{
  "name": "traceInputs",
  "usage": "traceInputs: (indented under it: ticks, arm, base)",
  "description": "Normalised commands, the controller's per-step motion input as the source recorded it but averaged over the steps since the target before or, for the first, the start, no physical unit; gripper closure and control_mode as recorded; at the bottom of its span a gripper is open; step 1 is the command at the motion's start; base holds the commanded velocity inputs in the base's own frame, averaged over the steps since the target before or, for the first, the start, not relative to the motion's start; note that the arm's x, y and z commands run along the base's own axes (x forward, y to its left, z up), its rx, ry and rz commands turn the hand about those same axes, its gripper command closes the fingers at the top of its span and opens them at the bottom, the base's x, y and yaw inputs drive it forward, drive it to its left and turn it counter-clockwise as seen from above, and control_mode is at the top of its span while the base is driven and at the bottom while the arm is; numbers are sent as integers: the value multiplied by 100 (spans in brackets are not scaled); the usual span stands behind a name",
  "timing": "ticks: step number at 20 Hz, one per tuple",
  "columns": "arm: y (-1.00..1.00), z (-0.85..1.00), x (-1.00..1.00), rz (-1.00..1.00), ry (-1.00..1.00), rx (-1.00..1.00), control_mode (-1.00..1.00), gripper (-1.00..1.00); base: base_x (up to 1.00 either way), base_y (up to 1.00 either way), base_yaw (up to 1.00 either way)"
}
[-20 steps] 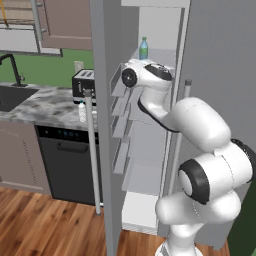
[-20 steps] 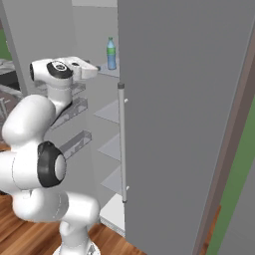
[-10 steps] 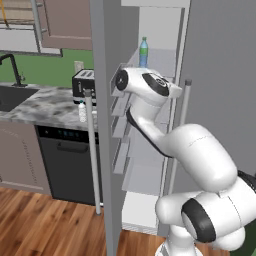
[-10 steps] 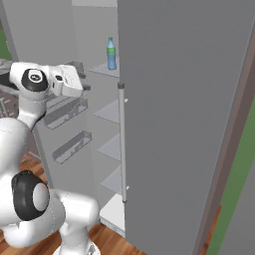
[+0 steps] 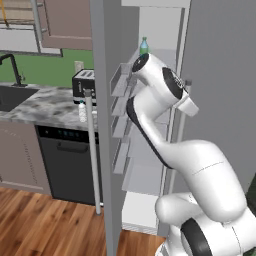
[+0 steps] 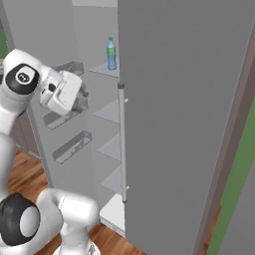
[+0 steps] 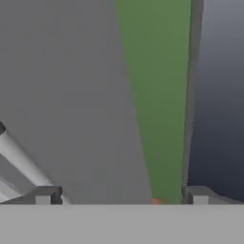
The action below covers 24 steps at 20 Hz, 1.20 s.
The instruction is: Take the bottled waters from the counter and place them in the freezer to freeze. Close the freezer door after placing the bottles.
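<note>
The blue-tinted bottled water stands upright on the top shelf of the freezer. The whitish bottle stands on the counter near its right end, in front of a toaster. The freezer door hangs wide open, its bar handle toward me. My gripper is open and holds nothing. It hovers in front of the freezer at mid-shelf height, below the blue bottle, and faces a grey fridge panel and a strip of green wall.
The shut right fridge door with its handle stands close on the right. Inner door bins line the freezer door. A black toaster, a sink and a dishwasher lie to the left.
My hand has drawn back from the top freezer shelf and swung down and to the right, turning away from the shelves. The blue bottle stays on the shelf.
</note>
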Motion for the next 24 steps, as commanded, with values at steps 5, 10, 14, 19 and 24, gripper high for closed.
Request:
traceInputs:
  ticks: [5,10,14,19,24]
  arm:
    - [-34,-43,-100,-27,5,31,-100,-100]
    - [-10,-83,-100,-25,6,21,-100,-100]
    - [0,0,0,0,0,0,100,-100]
    - [0,0,0,0,0,0,100,-100]
    - [0,0,0,0,0,0,100,-100]
  base:
    - [0,0,0]
    - [0,0,0]
    - [-100,23,-25]
    - [-100,91,-5]
    - [-99,100,29]
